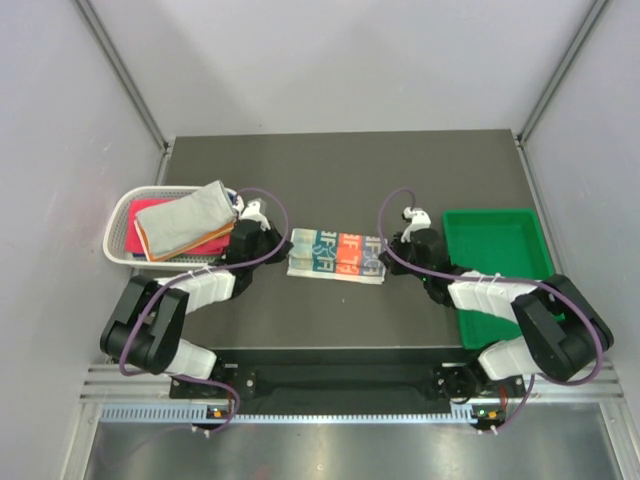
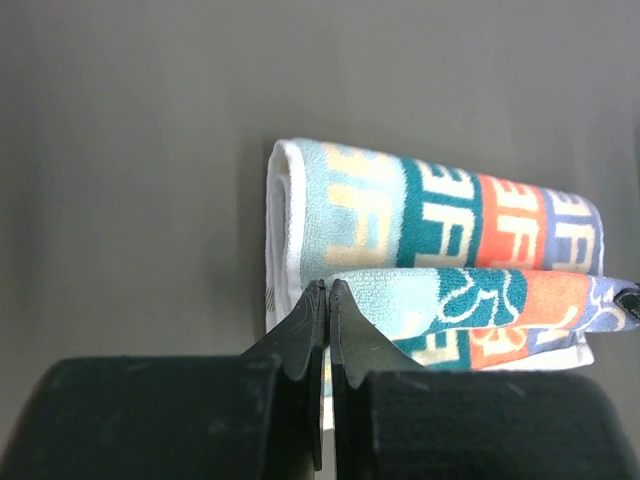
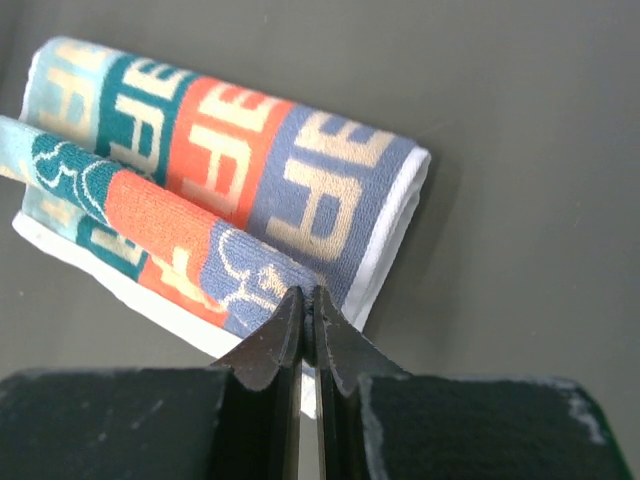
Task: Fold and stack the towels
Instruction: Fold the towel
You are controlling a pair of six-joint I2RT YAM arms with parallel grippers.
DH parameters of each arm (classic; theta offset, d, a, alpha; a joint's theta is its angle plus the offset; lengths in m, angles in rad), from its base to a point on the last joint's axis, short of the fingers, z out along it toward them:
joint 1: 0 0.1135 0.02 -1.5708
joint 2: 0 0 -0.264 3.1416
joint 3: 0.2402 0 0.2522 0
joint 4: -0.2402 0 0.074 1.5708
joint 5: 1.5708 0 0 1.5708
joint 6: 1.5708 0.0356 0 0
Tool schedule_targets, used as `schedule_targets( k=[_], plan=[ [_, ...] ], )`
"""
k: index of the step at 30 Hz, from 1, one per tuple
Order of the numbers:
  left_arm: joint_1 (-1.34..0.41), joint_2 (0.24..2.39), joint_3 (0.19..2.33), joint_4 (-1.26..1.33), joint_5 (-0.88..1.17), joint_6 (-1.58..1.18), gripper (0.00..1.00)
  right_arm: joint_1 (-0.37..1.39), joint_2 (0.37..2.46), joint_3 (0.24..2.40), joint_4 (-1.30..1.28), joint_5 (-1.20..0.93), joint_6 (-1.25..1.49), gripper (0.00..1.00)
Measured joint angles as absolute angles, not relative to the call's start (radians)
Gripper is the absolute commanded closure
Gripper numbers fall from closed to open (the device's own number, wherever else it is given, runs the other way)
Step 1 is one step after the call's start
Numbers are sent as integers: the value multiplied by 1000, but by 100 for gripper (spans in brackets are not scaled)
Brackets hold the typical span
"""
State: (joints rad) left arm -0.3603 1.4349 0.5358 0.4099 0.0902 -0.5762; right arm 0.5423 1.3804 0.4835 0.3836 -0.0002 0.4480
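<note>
Top external view has the letter-print towel (image 1: 335, 255), a soft white cloth with teal, orange and blue blocks, lying mid-table on the dark grey table (image 1: 330, 170), right between the two arms; looks like it's already doubled over lengthwise. Left wrist view: the left gripper (image 2: 327, 295) has its jaws pressed together on the near left corner of the towel's loose top flap; right wrist view, same deal, the right gripper (image 3: 305, 305) is pinching the near right corner; the flap is stretched between them, raised a bit off the layer below. So I'd say we're mid-fold on this one; the next move probably needs both arms to let go of that edge. The other cloths, with a grey towel (image 1: 185, 220) on top, sit in the white mesh basket (image 1: 118, 225) far left; there's a green plastic tray (image 1: 500, 250) on the right.
</note>
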Motion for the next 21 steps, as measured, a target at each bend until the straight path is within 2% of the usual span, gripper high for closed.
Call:
schedule_targets(
  k=[6, 8, 15, 21],
  plan=[
    [-365, 1435, 499, 406, 104, -577, 100, 554, 1378, 443, 403, 0, 461, 95],
    [-366, 1435, 495, 403, 112, -575, 99, 555, 1376, 435, 408, 1, 469, 86],
    [-366, 1415, 493, 370, 122, -574, 76, 555, 1340, 412, 399, 3, 482, 73],
    [-366, 1282, 526, 196, 89, -554, 75, 555, 1222, 413, 317, 12, 481, 71]
  ],
)
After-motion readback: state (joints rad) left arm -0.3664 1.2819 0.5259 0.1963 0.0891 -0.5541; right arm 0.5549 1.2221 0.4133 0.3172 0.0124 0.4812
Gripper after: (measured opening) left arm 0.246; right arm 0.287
